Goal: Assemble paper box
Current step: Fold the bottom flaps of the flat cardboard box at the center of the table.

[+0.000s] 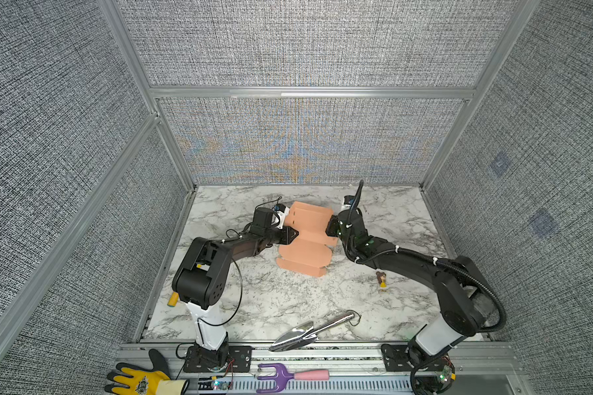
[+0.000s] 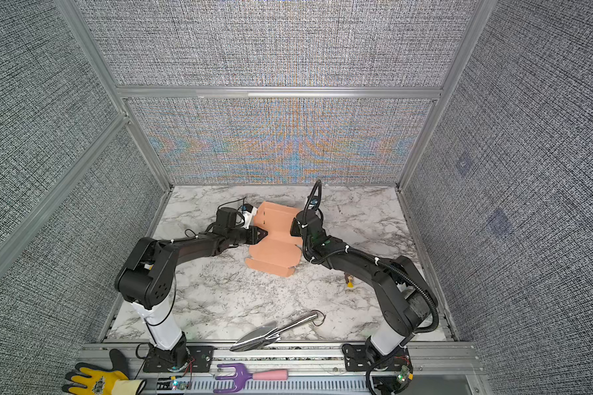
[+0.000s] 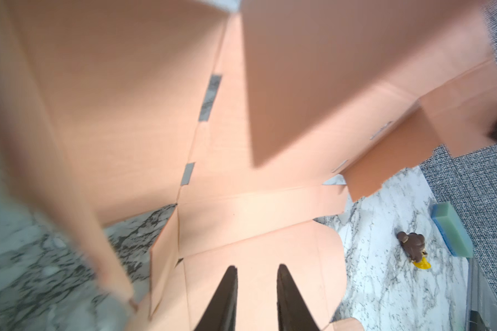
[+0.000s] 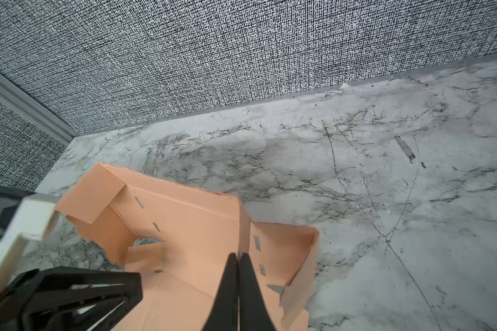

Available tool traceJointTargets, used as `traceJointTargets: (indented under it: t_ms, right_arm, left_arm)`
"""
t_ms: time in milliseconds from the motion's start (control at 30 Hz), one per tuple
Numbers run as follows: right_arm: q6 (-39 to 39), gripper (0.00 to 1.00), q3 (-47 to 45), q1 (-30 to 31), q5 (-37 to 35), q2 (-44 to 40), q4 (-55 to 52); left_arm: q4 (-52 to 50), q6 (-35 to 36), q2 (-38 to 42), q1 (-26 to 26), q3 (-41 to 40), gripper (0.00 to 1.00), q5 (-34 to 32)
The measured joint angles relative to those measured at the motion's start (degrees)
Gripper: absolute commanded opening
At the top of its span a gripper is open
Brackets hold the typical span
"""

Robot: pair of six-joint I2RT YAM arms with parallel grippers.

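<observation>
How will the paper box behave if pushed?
Likely floppy: the paper box is a thin creased sheet, flaps half-raised. Probably light, so it may slide on the smooth table rather than fold.

The marble table (image 1: 271, 297) bears the paper box (image 1: 305, 253) — trowel (image 1: 312, 331), figurine (image 1: 381, 278).

Robot lab test cell, not a home or shop. Cues: aluminium extrusion frame (image 1: 308, 92) with grey fabric panels (image 1: 305, 41) on three sides. Marble-print worktop (image 1: 271, 301). Left arm (image 1: 213, 260) and right arm (image 1: 425, 270) bolted on plates (image 1: 240, 355) to a slotted rail (image 1: 322, 352) at the front edge. Exposed wiring, lit board (image 1: 444, 376). Random props lying about: trowel (image 1: 308, 331), glove (image 1: 141, 379), hand fork (image 1: 288, 376), figurine (image 1: 381, 278).
</observation>
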State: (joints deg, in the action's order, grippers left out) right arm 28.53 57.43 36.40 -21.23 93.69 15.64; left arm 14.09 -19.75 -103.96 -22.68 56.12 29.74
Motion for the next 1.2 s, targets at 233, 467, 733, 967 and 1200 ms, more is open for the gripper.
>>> traceJointTargets:
  t_ms: [233,467,733,967,1200]
  right_arm:
    - [-0.68,0.0,-0.09,-0.07,-0.98,0.28,0.72]
    - [-0.81,0.0,-0.09,-0.28,-0.96,0.15,1.42]
    - [-0.81,0.0,-0.55,-0.26,-0.87,-0.17,2.03]
    - [-0.83,0.0,-1.53,-0.26,-0.48,0.31,4.13]
    - [-1.49,0.0,-2.78,-0.2,-0.31,0.5,5.7]
  left_arm:
    - [-0.92,-0.83,6.82,0.44,-5.77,0.24,-6.43]
    - [-2.51,-4.74,6.12,2.25,-7.67,0.22,-13.92]
    - [-3.48,-6.19,1.33,2.21,-3.82,0.22,-16.37]
    - [-1.6,-6.38,-0.63,1.81,-2.47,0.23,-14.4]
    - [2.47,-6.73,-0.46,1.11,-4.13,0.24,-11.5]
